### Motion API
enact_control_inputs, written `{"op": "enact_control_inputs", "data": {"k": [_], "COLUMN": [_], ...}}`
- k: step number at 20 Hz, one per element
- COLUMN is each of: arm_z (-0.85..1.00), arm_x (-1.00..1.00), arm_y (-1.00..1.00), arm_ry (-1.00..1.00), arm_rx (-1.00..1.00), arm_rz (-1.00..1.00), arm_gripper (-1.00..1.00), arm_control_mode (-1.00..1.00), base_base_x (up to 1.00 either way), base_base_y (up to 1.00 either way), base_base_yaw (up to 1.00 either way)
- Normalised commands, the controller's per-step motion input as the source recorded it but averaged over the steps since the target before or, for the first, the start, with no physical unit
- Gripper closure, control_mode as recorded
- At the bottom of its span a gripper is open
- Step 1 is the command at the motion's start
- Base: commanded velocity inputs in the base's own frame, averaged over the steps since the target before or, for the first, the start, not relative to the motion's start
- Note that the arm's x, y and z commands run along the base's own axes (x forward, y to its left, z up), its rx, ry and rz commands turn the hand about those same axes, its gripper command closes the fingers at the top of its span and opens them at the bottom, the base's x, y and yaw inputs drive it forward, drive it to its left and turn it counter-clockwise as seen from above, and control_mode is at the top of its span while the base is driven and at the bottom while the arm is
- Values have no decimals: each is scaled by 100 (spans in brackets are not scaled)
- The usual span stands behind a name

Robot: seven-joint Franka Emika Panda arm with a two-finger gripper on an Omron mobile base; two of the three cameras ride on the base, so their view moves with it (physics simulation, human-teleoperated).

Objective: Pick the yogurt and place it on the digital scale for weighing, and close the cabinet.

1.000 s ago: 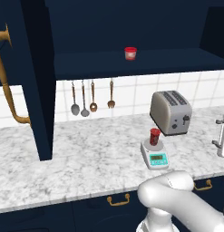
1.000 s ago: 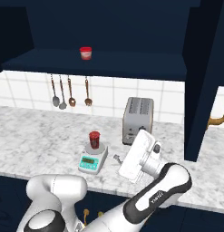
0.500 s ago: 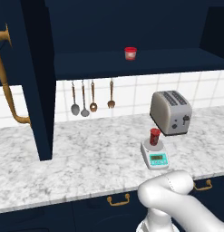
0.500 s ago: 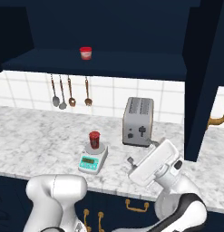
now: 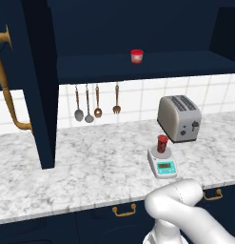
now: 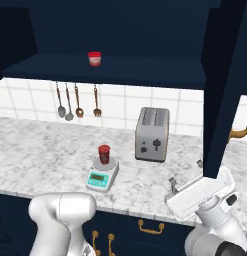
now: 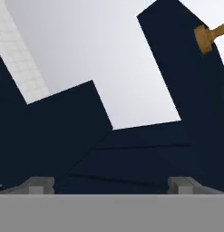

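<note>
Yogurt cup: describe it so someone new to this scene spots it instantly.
Start at the silver two-slot toaster on the grey-veined marble counter. Just in front of it sits a small white digital scale with a teal display panel. The yogurt, a tall dark-red tapered cup, stands on its platter, unlike the shorter red-lidded white cup up on the navy cabinet shelf.

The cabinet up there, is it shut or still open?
Open: both cabinet doors swing outward, and its shelf shows a red-lidded cup.
</note>
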Motion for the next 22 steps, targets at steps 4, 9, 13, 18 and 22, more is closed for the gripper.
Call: {"op": "enact_control_inputs", "data": {"k": [4,9,13,18,22], "arm_z": [11,13,49,45,0], "arm_x": [-9,2,14,24,34], "arm_y": [-91,-57,-1,-15,-20], "arm_ry": [16,8,0,0,2], "arm_rx": [1,0,0,0,0], "arm_rz": [-1,-4,-6,-5,-4], "arm_gripper": [-100,-100,-100,-100,-100], "arm_control_mode": [-100,-100,-100,-100,-100], "base_base_x": [0,0,0,0,0], "base_base_y": [0,0,0,0,0], "base_base_yaw": [0,0,0,0,0]}}
